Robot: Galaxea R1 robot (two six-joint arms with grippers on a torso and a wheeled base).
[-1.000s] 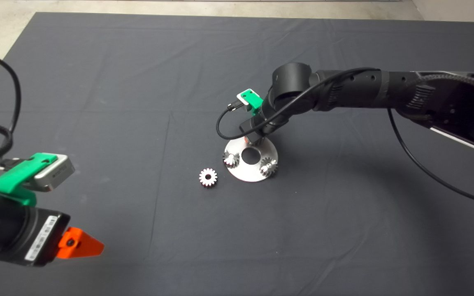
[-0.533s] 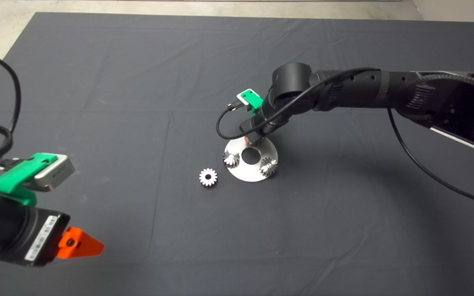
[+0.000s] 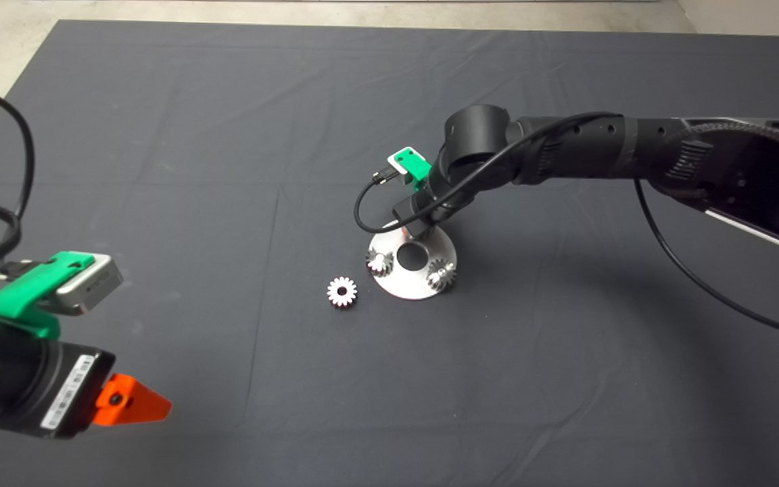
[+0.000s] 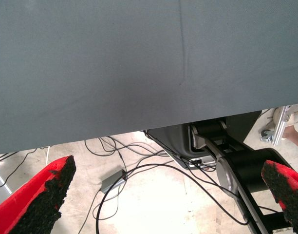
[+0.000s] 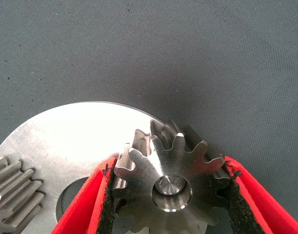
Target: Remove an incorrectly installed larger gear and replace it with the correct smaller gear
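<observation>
From above, the right arm's wrist hides the right gripper (image 3: 422, 233) and the larger gear at the far edge of the round metal plate (image 3: 408, 287), while the smaller gear (image 3: 342, 291) lies on the mat (image 3: 227, 135) just beside the plate, and the left gripper (image 3: 134, 400) waits at lower left. The left wrist view shows those red fingers (image 4: 39, 197) spread wide apart over the mat's edge and floor cables. Only the right wrist view shows the larger gear (image 5: 169, 187), clamped between the right gripper's pads (image 5: 109, 207) on the plate, its near side cut off.
</observation>
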